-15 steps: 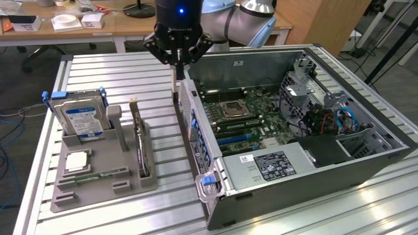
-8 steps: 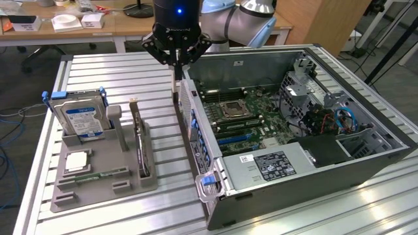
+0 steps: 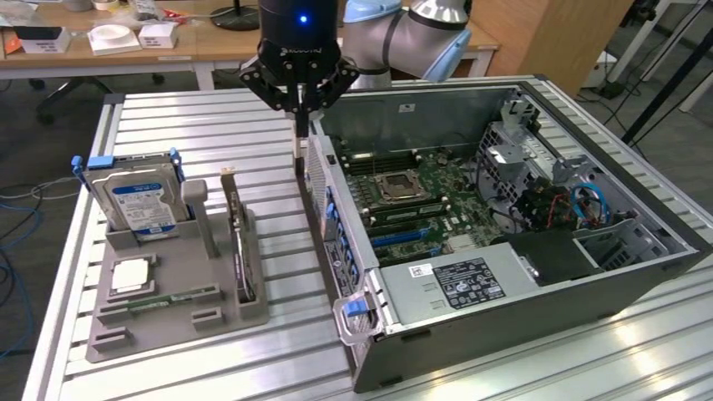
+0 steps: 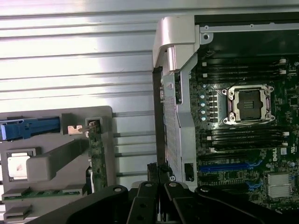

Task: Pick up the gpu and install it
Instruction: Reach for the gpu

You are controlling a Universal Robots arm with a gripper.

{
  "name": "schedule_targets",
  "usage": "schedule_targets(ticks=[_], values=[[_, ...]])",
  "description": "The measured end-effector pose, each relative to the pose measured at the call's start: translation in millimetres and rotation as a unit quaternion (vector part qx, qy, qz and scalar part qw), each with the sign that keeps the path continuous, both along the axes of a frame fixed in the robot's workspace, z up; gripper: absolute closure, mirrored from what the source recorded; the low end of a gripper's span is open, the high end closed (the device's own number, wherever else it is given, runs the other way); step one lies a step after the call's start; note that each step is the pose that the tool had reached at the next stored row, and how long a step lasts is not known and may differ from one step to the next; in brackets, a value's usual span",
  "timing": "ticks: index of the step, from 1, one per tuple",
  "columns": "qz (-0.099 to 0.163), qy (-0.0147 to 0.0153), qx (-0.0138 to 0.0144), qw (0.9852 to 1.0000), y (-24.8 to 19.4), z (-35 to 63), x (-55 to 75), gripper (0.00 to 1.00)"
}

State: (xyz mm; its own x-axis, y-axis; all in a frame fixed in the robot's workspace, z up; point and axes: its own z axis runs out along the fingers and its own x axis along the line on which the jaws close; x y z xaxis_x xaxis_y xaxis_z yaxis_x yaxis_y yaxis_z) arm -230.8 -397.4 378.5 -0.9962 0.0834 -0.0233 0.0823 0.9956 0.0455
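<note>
The claw (image 3: 299, 134) is clenched empty, poised at the case (image 3: 502, 334) wall nearest the tray (image 3: 156, 326). The gpu (image 3: 236, 242) stands edge-on in that tray (near the hard drive (image 3: 139, 205)).

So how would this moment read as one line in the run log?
gripper: shut, empty | position: between tray and case | gpu: upright in tray, untouched

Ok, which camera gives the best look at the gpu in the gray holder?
The exterior view: the gpu stands on edge in its slot of the gray holder, its length and side face visible next to the hard drive. In the wrist view it is just a thin green strip seen edge-on from above.
</note>
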Motion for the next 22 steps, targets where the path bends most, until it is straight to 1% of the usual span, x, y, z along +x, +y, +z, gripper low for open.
schedule_targets(ticks=[4,8,11,15,22], values=[[0.000,0.0000,0.0000,1.0000,0.0,-0.2,-6.7,0.86],[0.000,0.0000,0.0000,1.0000,-0.2,-0.3,-16.9,0.86],[0.000,0.0000,0.0000,1.0000,-1.3,-0.4,-27.1,0.86],[0.000,0.0000,0.0000,1.0000,-4.2,-0.6,-43.8,0.86],[0.000,0.0000,0.0000,1.0000,-12.0,-0.7,-72.4,0.86]])
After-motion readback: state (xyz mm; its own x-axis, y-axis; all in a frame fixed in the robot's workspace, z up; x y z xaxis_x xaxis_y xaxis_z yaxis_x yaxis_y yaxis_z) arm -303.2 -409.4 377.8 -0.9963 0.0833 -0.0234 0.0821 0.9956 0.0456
